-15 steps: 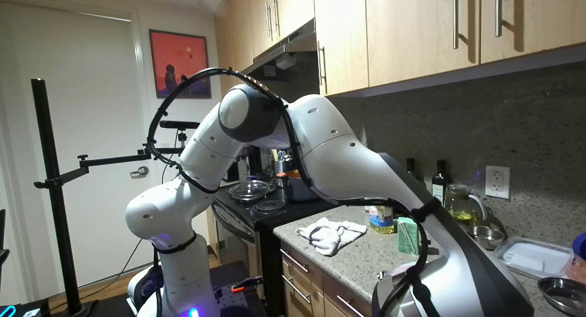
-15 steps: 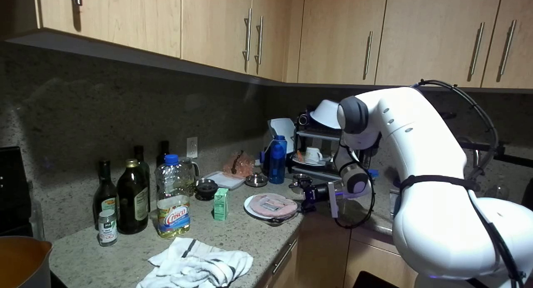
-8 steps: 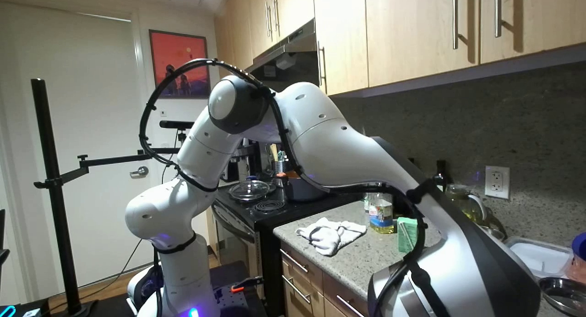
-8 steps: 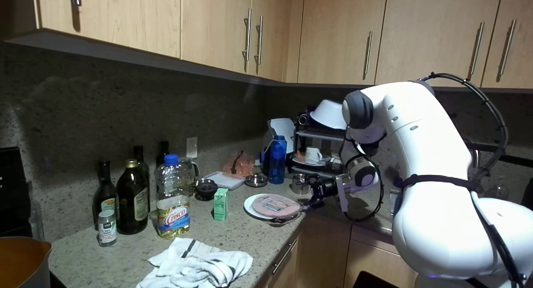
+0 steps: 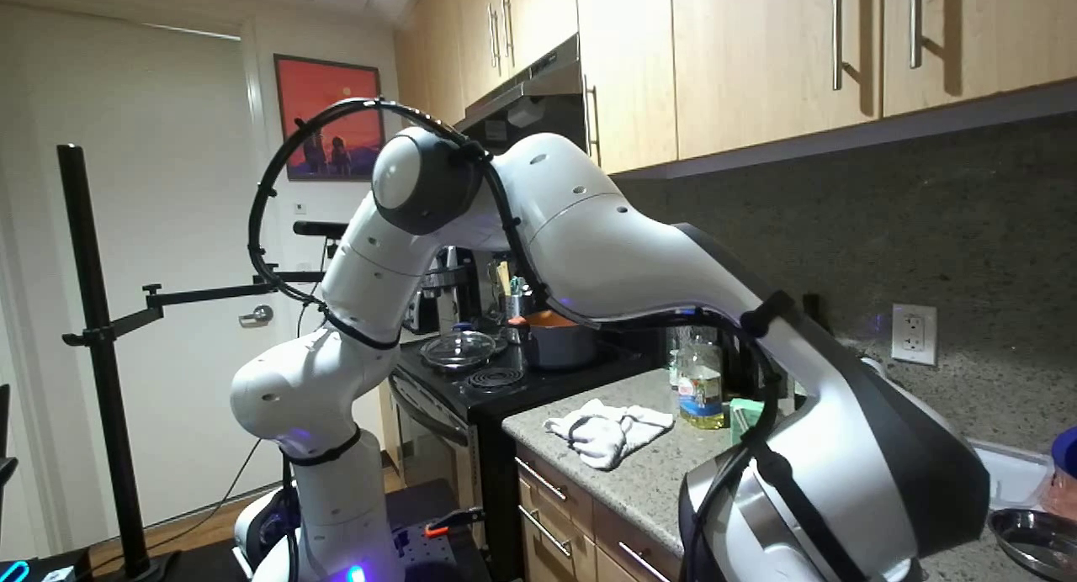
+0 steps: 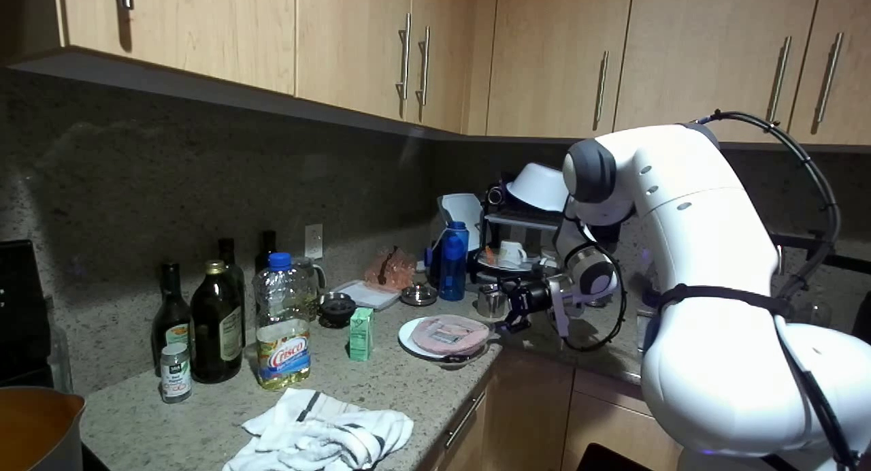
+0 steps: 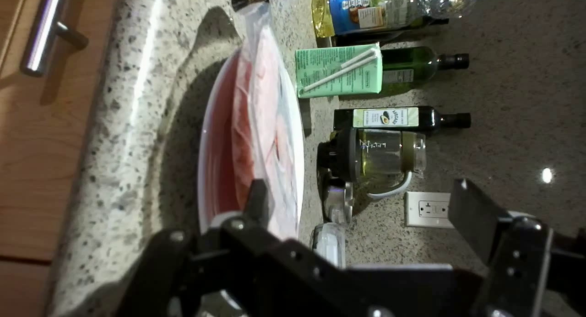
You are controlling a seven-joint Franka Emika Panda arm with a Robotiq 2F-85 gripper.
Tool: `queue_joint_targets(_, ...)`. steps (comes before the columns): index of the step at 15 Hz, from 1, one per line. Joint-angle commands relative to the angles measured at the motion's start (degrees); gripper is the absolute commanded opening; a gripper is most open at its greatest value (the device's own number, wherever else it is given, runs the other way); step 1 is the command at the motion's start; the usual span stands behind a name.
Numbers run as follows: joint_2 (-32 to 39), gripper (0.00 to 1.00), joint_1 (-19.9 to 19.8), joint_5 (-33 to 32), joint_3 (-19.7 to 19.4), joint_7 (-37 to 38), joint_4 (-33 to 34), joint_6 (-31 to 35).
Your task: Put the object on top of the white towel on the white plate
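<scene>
A pink, clear-wrapped flat package point(image 6: 449, 333) lies on the white plate point(image 6: 406, 336) near the counter edge. In the wrist view the package point(image 7: 261, 106) looks sideways only because the view is turned. My gripper point(image 6: 515, 311) is at the right edge of the package. In the wrist view its fingers point(image 7: 361, 202) are wide apart with nothing between them. One finger overlaps the package's near end in that view; I cannot tell whether it touches. The white towel point(image 6: 333, 433) lies crumpled on the counter, also in an exterior view point(image 5: 610, 435), with no object seen on it.
A Crisco oil bottle point(image 6: 282, 342), a green carton point(image 6: 361, 335) and dark bottles point(image 6: 218, 328) stand along the wall. A steel cup point(image 6: 491, 301), a blue bottle point(image 6: 453, 263) and a dish rack point(image 6: 524, 219) are behind the gripper. A pot point(image 6: 41, 430) is on the stove.
The arm has drawn back and risen a little. The gripper has barely moved sideways. The package has shifted slightly right on the plate. The towel has not moved.
</scene>
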Motion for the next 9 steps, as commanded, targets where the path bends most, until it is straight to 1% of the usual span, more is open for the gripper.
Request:
queue_joint_targets(1,-3.20,1.00,0.52,-1.29,0.84,3.05,-1.00,0.23)
queue_joint_targets(4,-2.93,1.00,1.56,-2.60,1.01,5.08,-0.14,0.67)
queue_joint_targets(9,-3.08,1.00,3.32,-9.37,0.36,8.83,0.72,2.49)
